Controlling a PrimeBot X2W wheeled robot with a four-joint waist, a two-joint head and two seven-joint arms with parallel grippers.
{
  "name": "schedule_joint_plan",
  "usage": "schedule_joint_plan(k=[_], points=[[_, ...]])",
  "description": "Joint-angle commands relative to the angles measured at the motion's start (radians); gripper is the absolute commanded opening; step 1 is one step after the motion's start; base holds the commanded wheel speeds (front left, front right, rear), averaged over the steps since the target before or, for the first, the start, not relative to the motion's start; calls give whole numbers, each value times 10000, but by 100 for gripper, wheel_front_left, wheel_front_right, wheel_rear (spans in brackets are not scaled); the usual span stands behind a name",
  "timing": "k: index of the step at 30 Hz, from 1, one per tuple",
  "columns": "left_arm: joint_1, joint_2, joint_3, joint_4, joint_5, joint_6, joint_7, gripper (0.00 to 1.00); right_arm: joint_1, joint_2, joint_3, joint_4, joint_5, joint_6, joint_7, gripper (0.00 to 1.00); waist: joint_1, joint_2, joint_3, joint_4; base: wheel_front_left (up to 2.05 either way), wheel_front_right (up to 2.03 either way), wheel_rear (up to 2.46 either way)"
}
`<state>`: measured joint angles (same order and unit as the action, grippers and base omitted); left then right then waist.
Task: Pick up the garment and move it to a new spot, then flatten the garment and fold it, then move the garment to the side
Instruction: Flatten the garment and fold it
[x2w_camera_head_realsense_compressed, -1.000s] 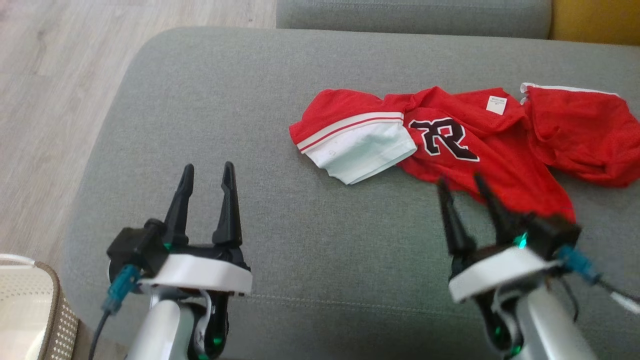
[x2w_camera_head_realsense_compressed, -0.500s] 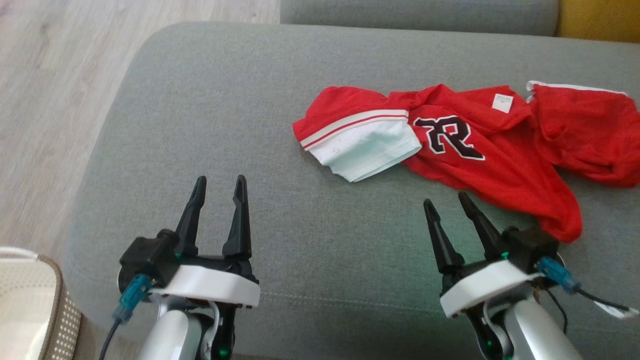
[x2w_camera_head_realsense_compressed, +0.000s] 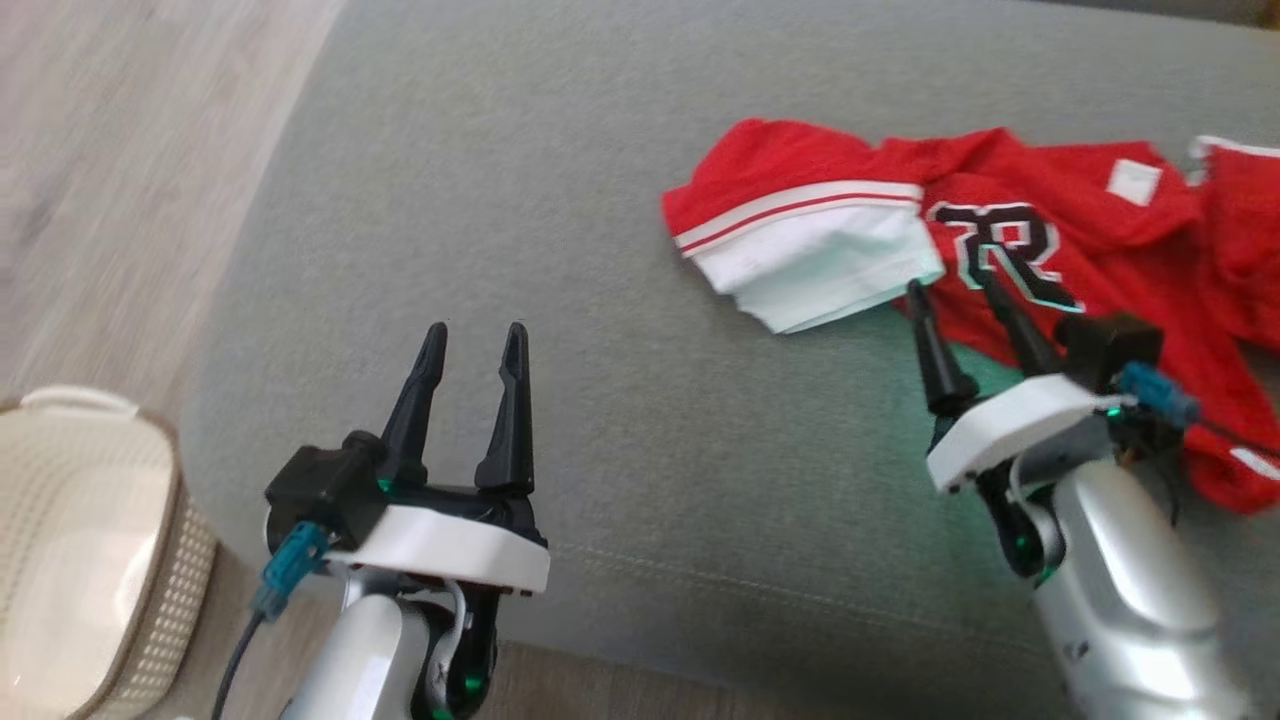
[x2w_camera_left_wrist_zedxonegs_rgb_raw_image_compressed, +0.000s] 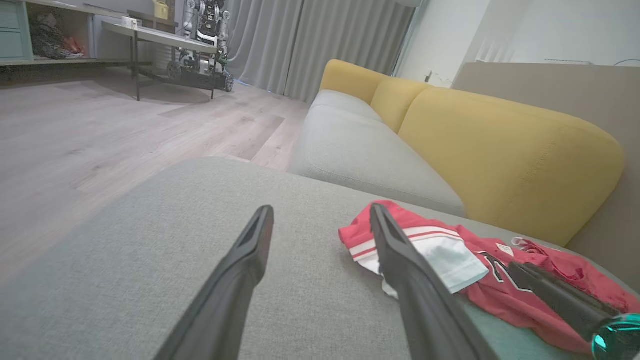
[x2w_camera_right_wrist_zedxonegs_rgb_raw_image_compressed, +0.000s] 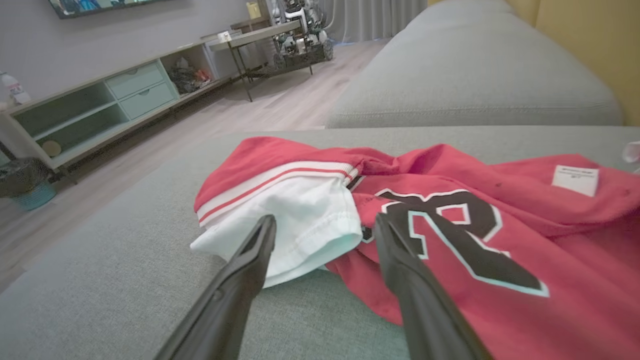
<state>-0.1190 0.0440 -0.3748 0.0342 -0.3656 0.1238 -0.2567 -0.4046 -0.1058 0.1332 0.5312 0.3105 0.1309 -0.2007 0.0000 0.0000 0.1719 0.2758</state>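
R gripper (x2w_camera_head_realsense_compressed: 950, 287) at garment (x2w_camera_head_realsense_compressed: 800, 160) near edge, wide, empty; long axis L-R (L gripper (x2w_camera_head_realsense_compressed: 475, 335) well apart, also wide).

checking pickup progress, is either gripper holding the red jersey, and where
Nothing is held. Left gripper and right gripper are open; red-and-white fabric jersey lies free.
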Motion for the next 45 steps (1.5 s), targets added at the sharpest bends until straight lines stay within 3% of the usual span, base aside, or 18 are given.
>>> schedule_joint_plan(k=[1,13,14,16,26,33,40,45], points=[[-402,62,271,-359,-55,58,-51,100,-440,-49,96,4,88,-2,-3,100,0,0,275,329,0,0,0],[-510,62,155,-401,-100,142,-51,100,-1428,-172,371,1557,1098,-2,-77,99,0,0,599,736,0,0,0],[-522,62,147,-403,-103,151,-51,100,-1479,-202,457,1622,1183,-2,-90,72,0,0,617,739,0,0,0],[-552,62,124,-404,-111,179,-51,100,-1577,-256,616,1734,1343,-2,-125,0,0,0,649,734,0,0,0],[-585,62,183,-246,-55,176,-51,100,-1718,-455,1817,1481,1988,-2,-417,0,0,0,317,453,0,0,0],[-251,62,376,-127,68,96,-51,100,-1287,-609,3162,6,2472,-2,-361,0,0,0,-450,221,0,0,0],[-82,62,331,-266,-17,83,-51,100,-2191,-754,2524,-1467,2839,-2,552,0,0,0,-492,467,0,0,0],[-221,62,-52,-400,-275,130,-51,100,-3847,-1059,1686,-1225,2141,-2,1262,0,0,0,71,1042,0,0,0]])
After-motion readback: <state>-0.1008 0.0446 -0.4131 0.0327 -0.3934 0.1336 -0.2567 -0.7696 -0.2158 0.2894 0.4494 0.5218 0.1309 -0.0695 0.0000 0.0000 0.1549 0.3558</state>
